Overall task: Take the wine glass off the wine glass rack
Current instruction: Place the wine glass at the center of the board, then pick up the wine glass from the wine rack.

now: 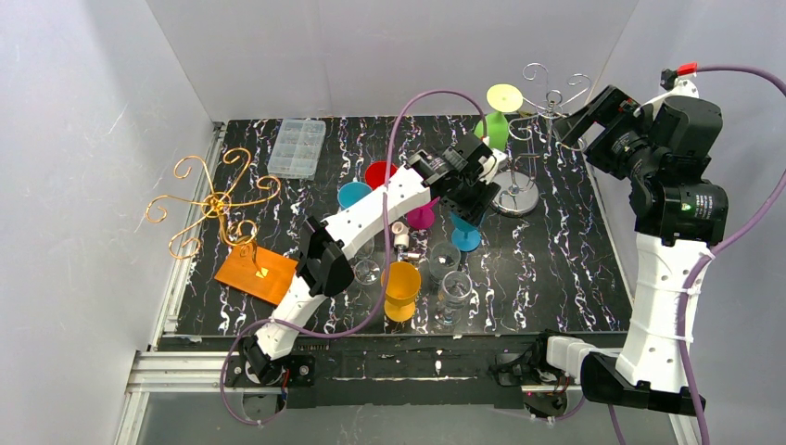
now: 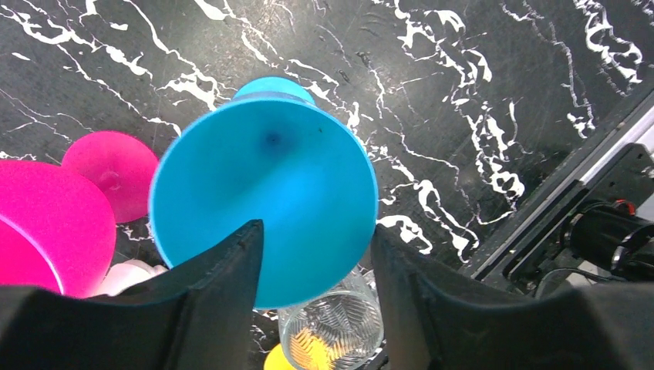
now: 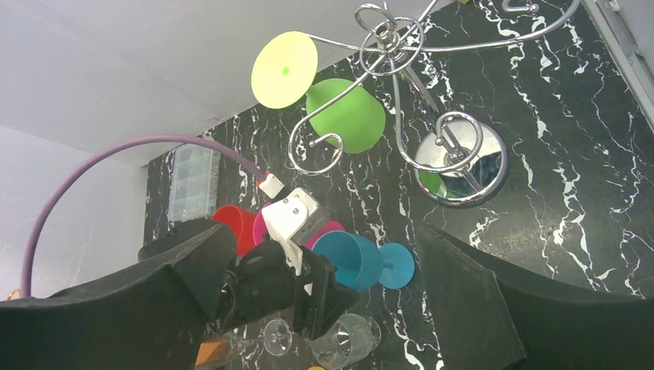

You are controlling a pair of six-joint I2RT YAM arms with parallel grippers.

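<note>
Well, task glass first: the green wine glass (image 3: 347, 116), matte opaque plastic, hangs upside down on the silver wire rack (image 3: 463, 166). Its pale yellow-green foot disc (image 3: 284, 69) sits up top in a wire loop, cone bowl below. Rack = polished chrome wire w/ curled scroll arms on a round mirror base; upper arms are cut off at the right-wrist frame edge.

R gripper (image 3: 324, 235) is near the rack, not touching, jaws wide apart w/ nothing btwn them. L gripper (image 2: 316, 231) is over a blue wine glass (image 2: 262, 177), smooth plastic w/ a cone bowl. Its jaws are partly apart, black fingers either side of the bowl rim; can't tell if they touch it. Blue stem is hidden behind the bowl in the left-wrist view, only the foot edge peeks out.

Beside it: a magenta glass (image 2: 46, 223), cut off at frame edge, and a ribbed clear tumbler (image 2: 332, 327), partly hidden under the fingers.

Table (image 1: 556, 269) is glossy black w/ white marble veining. Far left: a gold wire rack (image 1: 218, 199) w/ scrolls on a flat orange base, and a clear plastic compartment box (image 1: 297, 146), contents too small to read. Orange glass (image 1: 401, 283) is near the front edge.
</note>
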